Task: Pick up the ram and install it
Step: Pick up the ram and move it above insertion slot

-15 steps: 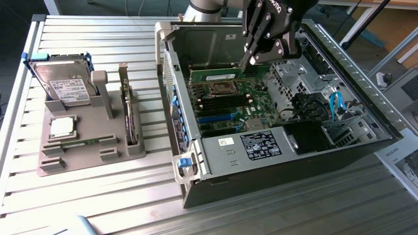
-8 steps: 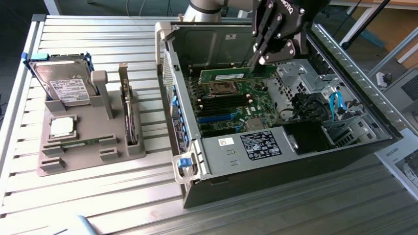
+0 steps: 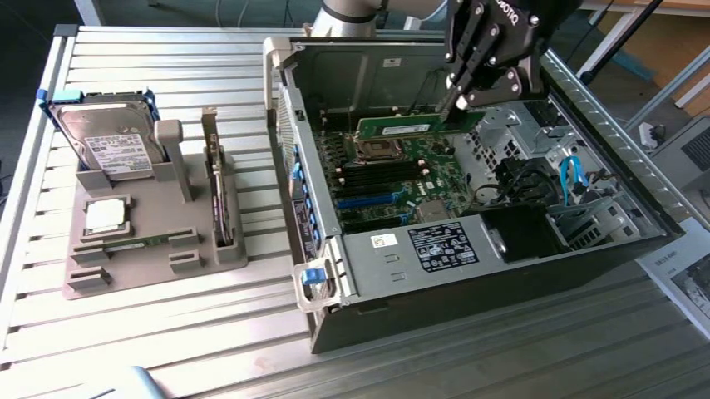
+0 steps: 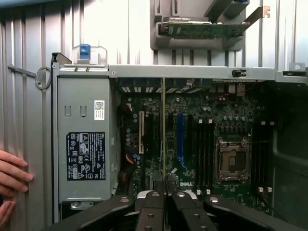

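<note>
Holding ram (image 3: pixel 417 127) above motherboard (image 3: pixel 405 164) (hand (image 4: pixel 12 175) near case (image 4: pixel 192 72)).

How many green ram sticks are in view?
2. One long, thin green ram stick is clamped in the gripper above the motherboard. A second green strip, likely another, lies in a slot of the grey plastic holder. Seated ones may be hidden.

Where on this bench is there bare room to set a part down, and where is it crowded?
Free: the slatted table at the exterior view's lower left, below the grey parts holder, and the narrow strip between holder and computer case. Crowded: the holder itself, and inside the case, where the gripper holds the ram above the motherboard.
</note>
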### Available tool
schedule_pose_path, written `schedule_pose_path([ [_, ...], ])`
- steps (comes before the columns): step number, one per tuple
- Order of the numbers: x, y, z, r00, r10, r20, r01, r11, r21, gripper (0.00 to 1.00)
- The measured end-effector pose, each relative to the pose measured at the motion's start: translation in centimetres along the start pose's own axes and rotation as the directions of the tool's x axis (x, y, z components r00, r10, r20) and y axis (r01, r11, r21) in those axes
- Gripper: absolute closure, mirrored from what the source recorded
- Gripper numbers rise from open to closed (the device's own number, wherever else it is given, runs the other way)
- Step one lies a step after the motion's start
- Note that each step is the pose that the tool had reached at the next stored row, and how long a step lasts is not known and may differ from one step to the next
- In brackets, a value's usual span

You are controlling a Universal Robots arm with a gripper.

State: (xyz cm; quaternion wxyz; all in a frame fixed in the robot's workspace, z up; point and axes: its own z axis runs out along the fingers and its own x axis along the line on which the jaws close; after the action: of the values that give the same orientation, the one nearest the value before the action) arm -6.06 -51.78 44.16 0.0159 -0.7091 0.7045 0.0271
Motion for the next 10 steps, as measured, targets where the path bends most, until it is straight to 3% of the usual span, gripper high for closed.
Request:
schedule_pose_path([
  [10,0.1,-2.06,-0.04,1.0,0.0,0.0052,0.0,1.0,0.0,0.88],
])
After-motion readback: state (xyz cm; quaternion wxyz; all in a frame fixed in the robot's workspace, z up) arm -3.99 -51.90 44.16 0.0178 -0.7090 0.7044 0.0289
